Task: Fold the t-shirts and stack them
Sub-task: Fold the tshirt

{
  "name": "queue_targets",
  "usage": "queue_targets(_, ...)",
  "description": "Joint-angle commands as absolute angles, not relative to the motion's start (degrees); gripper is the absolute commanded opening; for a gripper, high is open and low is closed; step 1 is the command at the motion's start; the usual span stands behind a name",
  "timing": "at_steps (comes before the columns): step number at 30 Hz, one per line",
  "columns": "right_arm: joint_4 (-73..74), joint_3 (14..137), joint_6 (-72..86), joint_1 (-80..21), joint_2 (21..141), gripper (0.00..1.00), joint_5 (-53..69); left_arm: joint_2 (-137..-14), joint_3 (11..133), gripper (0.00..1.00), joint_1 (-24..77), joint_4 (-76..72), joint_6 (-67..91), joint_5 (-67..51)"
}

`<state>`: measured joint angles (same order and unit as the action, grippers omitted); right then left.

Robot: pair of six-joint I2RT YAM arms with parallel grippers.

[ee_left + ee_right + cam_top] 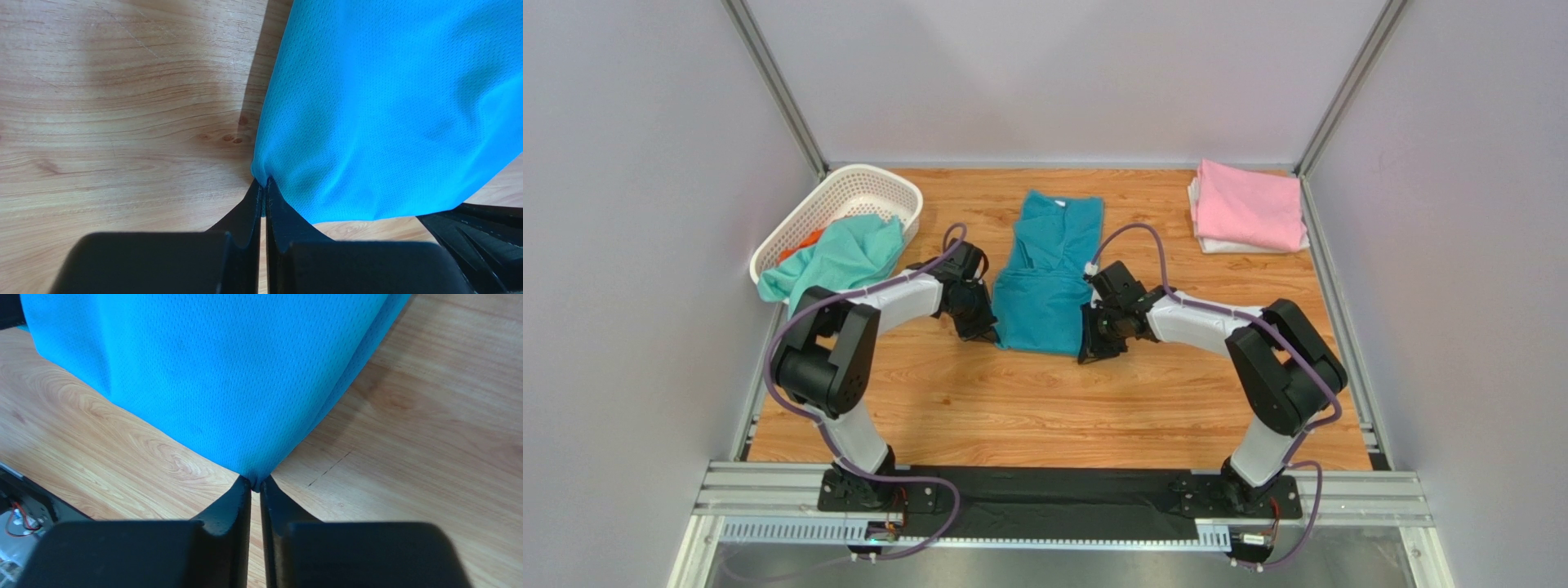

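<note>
Left fingers (248,211) and right fingers (236,505) are each clamped tight on a hem corner of the teal t-shirt (1044,288), which spreads beyond their tips over the tabletop (1014,404), probably to fold it evenly.

Teal tee (1048,276) mid-table, near corners pinched; mint tee (844,254) crumpled left; pink tee (1249,203) folded atop white tee (1212,243).

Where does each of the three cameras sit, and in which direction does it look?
Top external: above and behind the robot, looking down on the wooden table; the left arm and right arm show.
Left wrist: on the left arm, facing past the left gripper, shut on a corner of the teal t-shirt.
Right wrist: on the right arm, facing past the right gripper, shut on another corner.
Shared: both wrist views show the same shirt and table.
</note>
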<state>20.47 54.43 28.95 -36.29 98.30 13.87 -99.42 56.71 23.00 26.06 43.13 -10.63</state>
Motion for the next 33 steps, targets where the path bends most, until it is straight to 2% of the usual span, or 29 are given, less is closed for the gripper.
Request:
queue_targets(1, 20.2, 54.8, 28.7, -36.4, 97.3, 0.07, 16.0, -99.1, 54.1, 0.00, 22.9, 25.9, 42.8, -10.5)
queue_targets(4, 20.7, 52.6, 27.9, -36.3, 93.9, 0.00, 16.2, -94.4, 50.0, 0.00, 22.9, 25.1, 43.2, -11.1)
queue_targets(14, 27.1, 47.6, 27.9, -42.1, 80.4, 0.00, 19.6, -73.4, 37.5, 0.00, 25.5, 27.6, 48.3, -13.7)
queue_targets(17, 31.3, 47.1, 30.7, -45.5, 73.9, 0.00, 20.0, -61.1, 35.4, 0.00, 27.9, 34.2, 50.7, -10.6)
queue_targets(21, 36.8, 47.3, 33.7, -48.3, 66.6, 0.00, 21.6, -47.9, 35.2, 0.00, 30.8, 44.1, 52.9, -8.0)
queue_targets(26, 37.3, 45.8, 39.4, -51.3, 59.6, 0.00, 30.2, -34.3, 36.5, 0.00, 31.2, 51.1, 55.1, -8.5)
queue_targets(29, 37.4, 46.1, 40.3, -51.9, 56.9, 0.00, 33.3, -31.1, 38.2, 0.00, 31.2, 51.6, 55.4, -8.7)
queue_targets(33, 39.0, 48.5, 38.8, -51.3, 56.4, 0.00, 32.9, -33.1, 43.5, 0.00, 31.2, 52.6, 53.4, -6.4)
